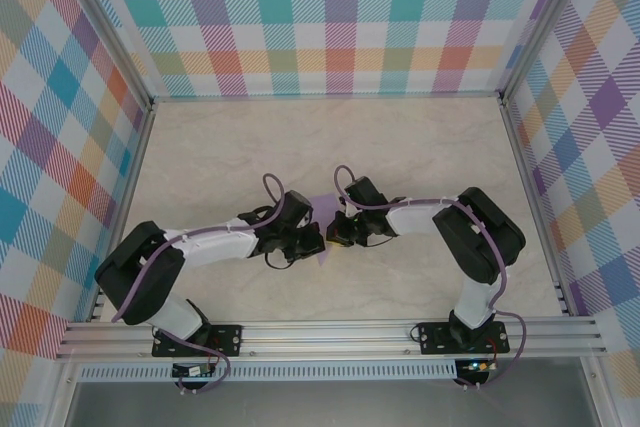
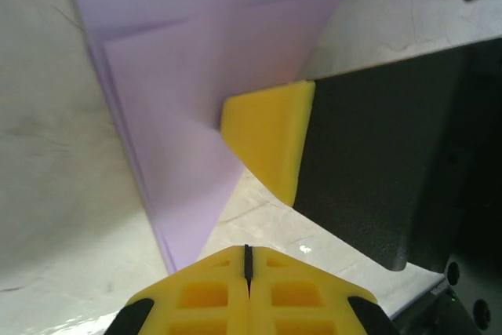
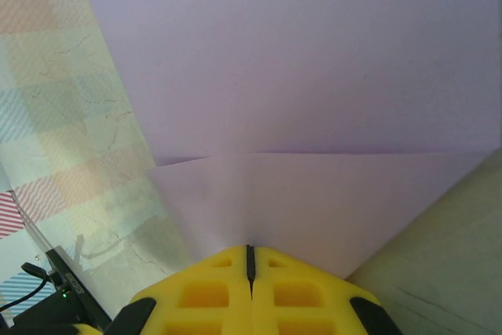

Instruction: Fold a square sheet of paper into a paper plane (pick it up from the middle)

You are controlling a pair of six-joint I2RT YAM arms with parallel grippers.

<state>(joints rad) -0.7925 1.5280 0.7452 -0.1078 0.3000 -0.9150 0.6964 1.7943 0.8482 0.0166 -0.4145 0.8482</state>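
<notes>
Right now your two arms meet at the middle of the bench (image 1: 420, 142), and the lavender paper (image 2: 196, 100) sits between them, folded into layered flaps that narrow to a point. Your right end effector (image 3: 249, 255) is clenched on the paper: in its wrist view the sheet runs straight into the closed yellow fingertips, with a crease crossing just above them, and from the left wrist one of its yellow pads (image 2: 267, 147) lies flat against a folded edge. Your left end effector (image 2: 248, 260) is clenched too, fingertips pressed together, with the paper's pointed tip just beside it; whether it nips any paper you cannot tell. From above, a lavender corner shows just beyond the two wrists.
</notes>
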